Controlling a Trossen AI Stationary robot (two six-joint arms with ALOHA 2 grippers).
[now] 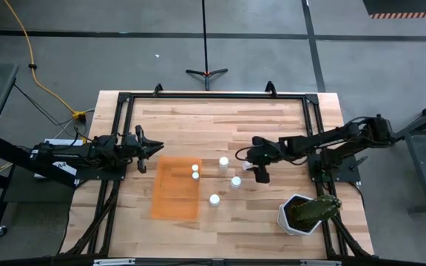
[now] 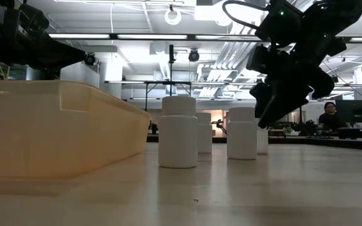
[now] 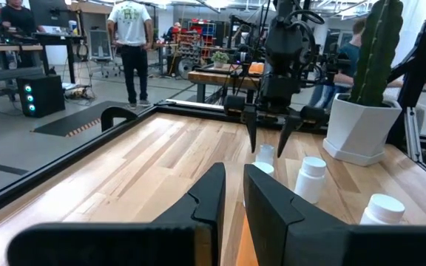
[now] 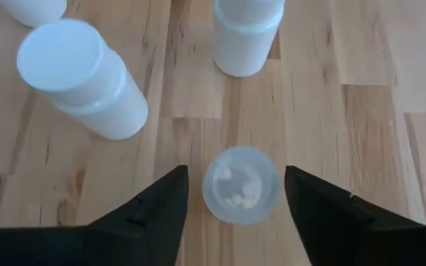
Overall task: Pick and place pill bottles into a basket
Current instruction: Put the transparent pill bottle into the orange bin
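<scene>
Right wrist view: my right hand (image 4: 231, 196) hangs spread over a small uncapped bottle (image 4: 240, 184).

I judge this bottle light, stiff and smooth, so it can tip or slip; I would take it low on the body, one finger on each side. It stands on the counter (image 1: 265, 125) among the capped pill bottles (image 1: 236, 182), right of the orange basket (image 1: 175, 188), where two bottles seem to lie already. Only this view shows the open mouth and the pills inside; the high view shows the whole layout. My left hand (image 1: 154, 148) waits beside the basket, fingers nearly pressed together.
</scene>
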